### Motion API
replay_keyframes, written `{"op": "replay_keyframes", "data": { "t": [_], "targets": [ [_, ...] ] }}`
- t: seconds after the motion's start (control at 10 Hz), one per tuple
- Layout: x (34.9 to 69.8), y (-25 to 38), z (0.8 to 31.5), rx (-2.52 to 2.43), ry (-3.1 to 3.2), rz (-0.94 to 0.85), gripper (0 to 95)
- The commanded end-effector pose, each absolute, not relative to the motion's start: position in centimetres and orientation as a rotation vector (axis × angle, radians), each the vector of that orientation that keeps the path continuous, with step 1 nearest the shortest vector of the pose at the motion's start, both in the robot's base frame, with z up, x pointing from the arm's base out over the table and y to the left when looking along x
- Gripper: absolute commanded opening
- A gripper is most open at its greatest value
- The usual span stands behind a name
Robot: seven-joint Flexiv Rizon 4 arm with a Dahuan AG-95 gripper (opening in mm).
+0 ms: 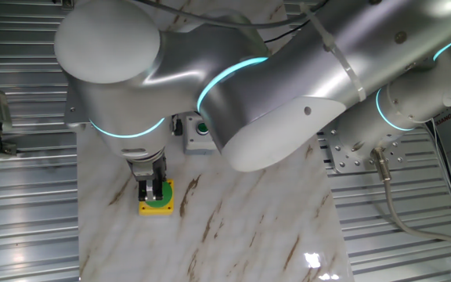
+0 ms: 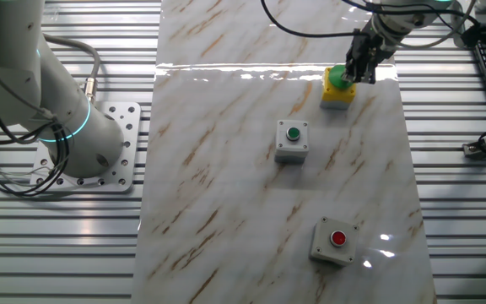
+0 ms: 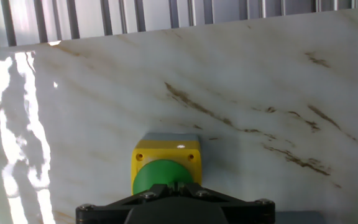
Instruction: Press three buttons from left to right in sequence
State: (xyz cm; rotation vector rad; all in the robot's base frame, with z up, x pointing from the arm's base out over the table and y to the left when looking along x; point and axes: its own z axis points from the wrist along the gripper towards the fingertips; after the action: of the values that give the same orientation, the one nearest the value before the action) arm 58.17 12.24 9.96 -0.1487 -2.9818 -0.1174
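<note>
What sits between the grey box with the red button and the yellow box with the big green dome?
The grey box with the small dark-green button lies between the red-button box and the yellow dome-button box, on the marble tabletop. The other fixed view shows this.

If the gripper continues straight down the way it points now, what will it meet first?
Most likely the green dome button of the yellow box: the gripper is directly over it, possibly touching already.
</note>
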Motion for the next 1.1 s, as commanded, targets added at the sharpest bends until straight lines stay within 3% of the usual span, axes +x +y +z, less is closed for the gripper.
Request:
{"op": "replay_keyframes", "data": {
  "t": [0.1,1.1],
  "targets": [
    [58.18,12.21,9.81,-0.126,-2.981,-0.114,0.0],
    [58.23,12.26,10.2,-0.093,-2.957,-0.068,0.0]
  ]
}}
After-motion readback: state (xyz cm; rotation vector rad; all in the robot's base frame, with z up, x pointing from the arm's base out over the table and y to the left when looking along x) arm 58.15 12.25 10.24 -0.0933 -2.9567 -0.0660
